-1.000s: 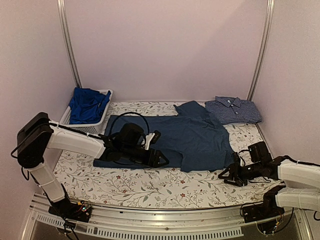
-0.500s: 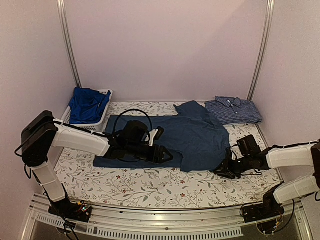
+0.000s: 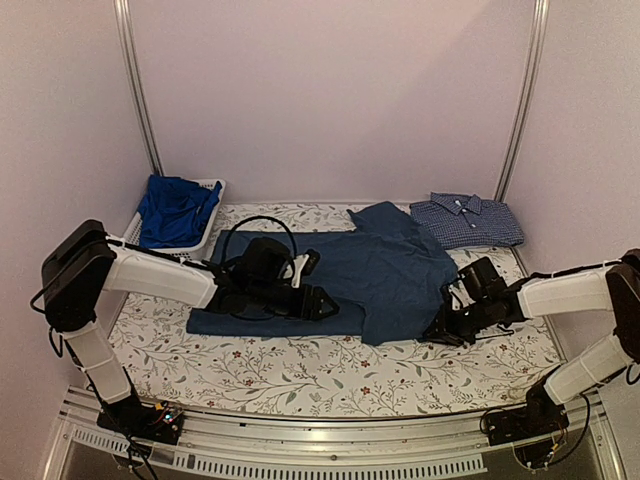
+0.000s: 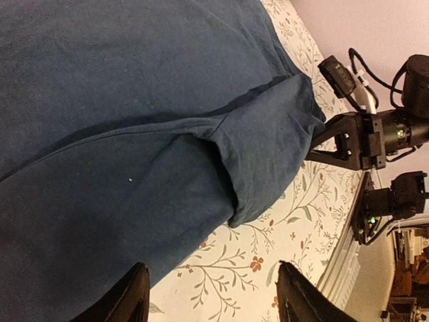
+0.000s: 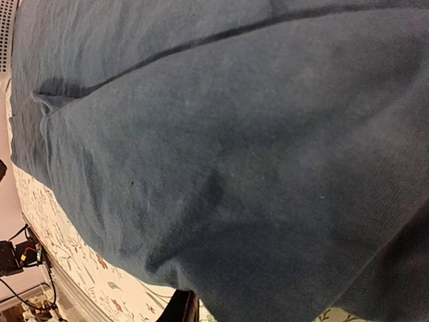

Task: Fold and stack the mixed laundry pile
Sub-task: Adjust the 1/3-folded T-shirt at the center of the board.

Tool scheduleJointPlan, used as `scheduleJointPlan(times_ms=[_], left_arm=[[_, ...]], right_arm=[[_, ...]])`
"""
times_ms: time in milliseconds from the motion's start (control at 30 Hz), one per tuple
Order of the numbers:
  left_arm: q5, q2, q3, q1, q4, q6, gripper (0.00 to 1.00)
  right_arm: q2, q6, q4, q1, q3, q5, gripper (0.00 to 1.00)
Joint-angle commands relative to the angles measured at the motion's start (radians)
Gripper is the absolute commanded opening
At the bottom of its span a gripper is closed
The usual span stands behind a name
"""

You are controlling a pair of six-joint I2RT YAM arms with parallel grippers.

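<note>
Navy T-shirt (image 3: 390, 270) spread flat; checked shirt (image 3: 467, 222) folded far-right; royal-blue garment (image 3: 175, 210) bunched far-left.

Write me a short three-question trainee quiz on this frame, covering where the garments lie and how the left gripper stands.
1. Fill in: the left gripper, by the near hem of the dark navy T-shirt, has its jaws ____.
2. True or false: the blue small-checked collared shirt lies folded at the far right of the table.
3. The bright royal-blue garment is: A on the checked shirt; B in the white plastic mesh basket; C under the T-shirt.
Key: 1 open; 2 true; 3 B.
</note>
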Motion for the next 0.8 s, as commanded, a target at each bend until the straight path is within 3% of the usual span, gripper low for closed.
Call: scheduleJointPlan(times_ms=[0, 233, 567, 767], left_arm=[[-0.004, -0.013, -0.017, 0.03, -0.009, 0.014, 0.64], [0.001, -0.016, -0.028, 0.033, -0.013, 0.017, 0.64], [0.001, -0.015, -0.031, 0.035, -0.016, 0.014, 0.65], [-0.001, -0.009, -0.03, 0.035, -0.019, 0.015, 0.65]], right_arm=[[0.027, -0.059, -0.123, 0.065, 0.042, 0.079, 0.21], [0.03, -0.071, -0.179, 0.171, 0.088, 0.159, 0.27], [0.09, -0.141, -0.259, 0.204, 0.185, 0.298, 0.28], [0.132, -0.16, -0.247, 0.206, 0.203, 0.301, 0.28]])
